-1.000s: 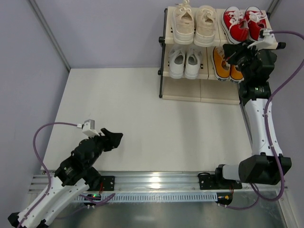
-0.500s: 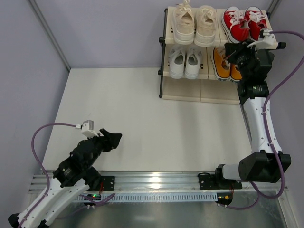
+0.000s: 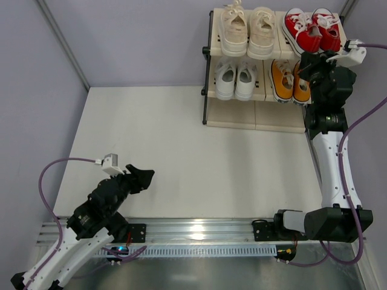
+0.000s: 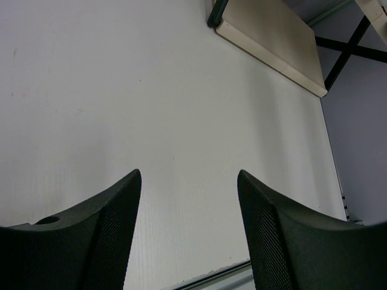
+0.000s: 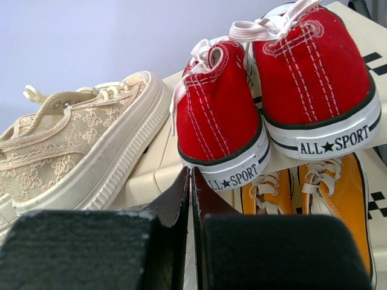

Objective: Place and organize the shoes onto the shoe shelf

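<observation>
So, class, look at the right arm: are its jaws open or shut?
Shut. On the right arm, the wrist view shows black jaws pressed together, only a thin seam between them, gripping nothing.

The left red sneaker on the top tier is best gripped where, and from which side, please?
Probably its heel, from the shelf's open front: the heel faces outward toward the right gripper and narrows upward. The cream sneaker stands clear on one side; its red partner crowds the other.

Bright, even light; soft shadows
</observation>
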`<act>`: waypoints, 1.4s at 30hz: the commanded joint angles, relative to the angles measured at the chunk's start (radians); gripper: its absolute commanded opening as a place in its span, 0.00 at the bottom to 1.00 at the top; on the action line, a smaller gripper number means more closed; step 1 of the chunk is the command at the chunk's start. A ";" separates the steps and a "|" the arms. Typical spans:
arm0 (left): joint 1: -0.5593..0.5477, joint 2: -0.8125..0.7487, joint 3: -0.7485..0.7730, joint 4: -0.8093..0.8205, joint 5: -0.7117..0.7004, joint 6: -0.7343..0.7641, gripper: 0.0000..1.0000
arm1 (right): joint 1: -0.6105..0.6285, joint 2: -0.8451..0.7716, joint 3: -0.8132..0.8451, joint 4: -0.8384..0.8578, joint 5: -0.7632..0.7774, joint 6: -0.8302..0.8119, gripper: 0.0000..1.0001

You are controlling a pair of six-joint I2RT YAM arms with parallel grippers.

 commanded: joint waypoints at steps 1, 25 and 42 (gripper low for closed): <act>0.002 -0.015 0.027 -0.018 -0.013 0.010 0.64 | 0.000 -0.021 0.006 0.013 0.066 -0.038 0.04; 0.002 -0.039 0.104 -0.057 0.020 0.021 0.66 | 0.020 -0.353 -0.292 0.096 -0.331 0.031 0.04; 0.002 0.143 0.277 -0.020 0.174 0.109 1.00 | 0.082 -1.098 -0.898 -0.487 -0.515 0.016 0.20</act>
